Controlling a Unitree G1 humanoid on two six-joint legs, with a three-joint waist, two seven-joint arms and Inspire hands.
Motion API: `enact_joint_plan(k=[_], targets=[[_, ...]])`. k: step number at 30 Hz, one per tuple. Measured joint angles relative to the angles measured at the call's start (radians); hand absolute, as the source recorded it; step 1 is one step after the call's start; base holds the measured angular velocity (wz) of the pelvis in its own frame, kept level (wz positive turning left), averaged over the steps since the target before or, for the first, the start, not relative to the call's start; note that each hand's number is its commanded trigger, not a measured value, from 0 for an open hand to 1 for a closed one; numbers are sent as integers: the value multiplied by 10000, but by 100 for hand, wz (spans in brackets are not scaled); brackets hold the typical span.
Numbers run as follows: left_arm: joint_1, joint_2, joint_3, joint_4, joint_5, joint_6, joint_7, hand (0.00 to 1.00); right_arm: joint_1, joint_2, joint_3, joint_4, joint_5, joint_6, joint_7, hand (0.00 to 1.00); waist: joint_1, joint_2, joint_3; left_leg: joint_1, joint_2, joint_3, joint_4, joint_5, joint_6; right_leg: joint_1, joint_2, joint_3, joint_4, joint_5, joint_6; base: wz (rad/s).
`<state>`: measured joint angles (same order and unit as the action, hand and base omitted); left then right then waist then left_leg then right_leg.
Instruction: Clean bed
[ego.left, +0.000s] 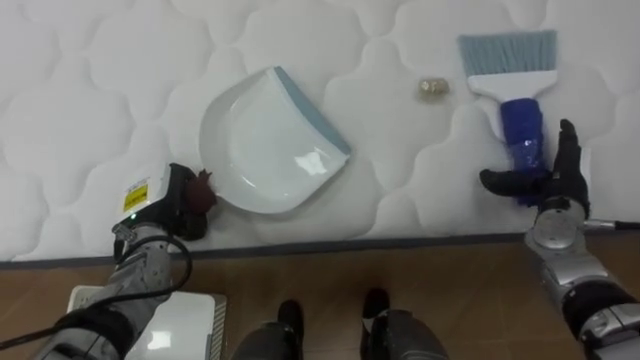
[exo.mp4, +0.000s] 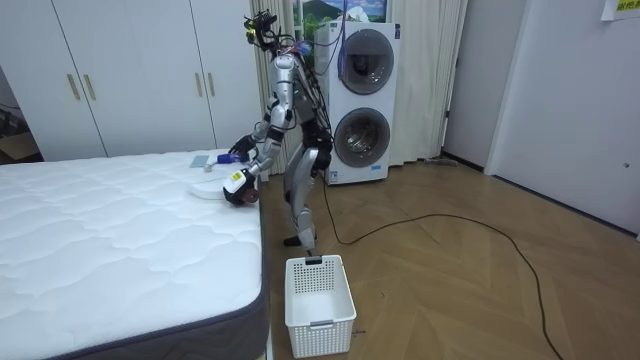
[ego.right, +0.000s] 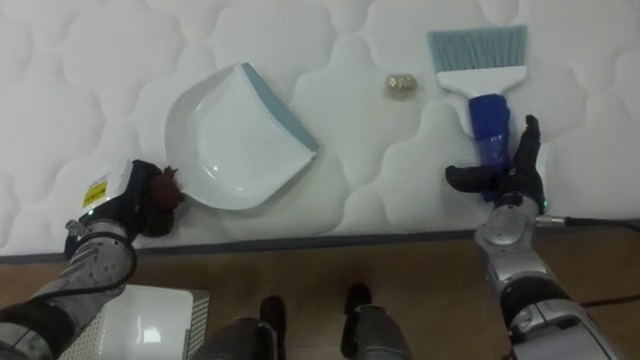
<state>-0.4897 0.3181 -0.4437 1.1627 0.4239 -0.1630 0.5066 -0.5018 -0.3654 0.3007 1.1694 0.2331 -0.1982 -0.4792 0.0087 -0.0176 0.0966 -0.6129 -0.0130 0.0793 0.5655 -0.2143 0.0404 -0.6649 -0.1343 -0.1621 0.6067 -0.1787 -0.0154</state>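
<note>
Hazard: right hand (ego.left: 548, 183), fingers straight beside the brush (ego.left: 520, 118) handle, may push it away instead of gripping; left hand (ego.left: 183, 205) curled round dustpan (ego.left: 265, 140) handle; scrap (ego.left: 432, 90) lies beyond the right hand, toward the dustpan.

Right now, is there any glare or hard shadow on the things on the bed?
Left eye view: a small bright glint on the white plastic dustpan near its grey-blue lip; the quilted white mattress is evenly lit, only soft shadows in its seams. Room view: the brown wooden floor carries a faint sheen.
</note>
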Motion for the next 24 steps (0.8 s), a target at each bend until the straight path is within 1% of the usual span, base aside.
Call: enact_joint_plan(k=[3, 4, 7, 9, 12, 16, 24], targets=[[-43, 8, -16, -124, 7, 69, -160, 100, -1, -12, 61, 95, -122, 252, 225, 100, 30, 23, -8, -53, 0, -38, 59, -12, -3, -18, -3, -39, 28, -2, -5, 3], [-42, 7, -17, -156, 10, 91, -193, 100, -4, -34, 54, 109, -121, 258, 229, 100, 42, 29, -11, -52, -1, -40, 55, -13, -2, -19, -8, -38, 34, -2, -5, 0], [-43, 7, -7, -245, 9, 204, -327, 100, -85, -303, 50, 258, -135, 301, 264, 100, 52, 32, -14, -52, -5, -37, 60, -21, 11, -18, -19, -28, 80, -3, -4, 0], [-47, 7, -7, -338, 7, 352, -408, 100, -184, -478, 24, 329, -151, 498, 354, 100, 60, 39, -17, -52, -1, -36, 90, -22, 9, -18, -13, -25, 115, -6, -9, 0], [-90, 8, 1, -342, 6, 495, -539, 100, -215, -498, -3, 371, -476, 698, 447, 100, 70, 57, -28, -61, -2, -33, 148, -36, -14, -17, 18, -30, 152, -26, -43, 0], [-119, 7, -6, -343, 7, 538, -685, 100, -218, -494, -8, 377, -492, 900, 468, 100, 113, 99, -41, -52, 1, -33, 168, -36, -18, -17, 19, -38, 159, -43, -74, 0], [-117, 7, -28, -368, 3, 555, -690, 100, -217, -485, 0, 482, -458, 874, 452, 100, 118, 104, -40, -70, 4, -11, 170, -36, -18, -18, 9, -48, 145, -44, -76, 0]])
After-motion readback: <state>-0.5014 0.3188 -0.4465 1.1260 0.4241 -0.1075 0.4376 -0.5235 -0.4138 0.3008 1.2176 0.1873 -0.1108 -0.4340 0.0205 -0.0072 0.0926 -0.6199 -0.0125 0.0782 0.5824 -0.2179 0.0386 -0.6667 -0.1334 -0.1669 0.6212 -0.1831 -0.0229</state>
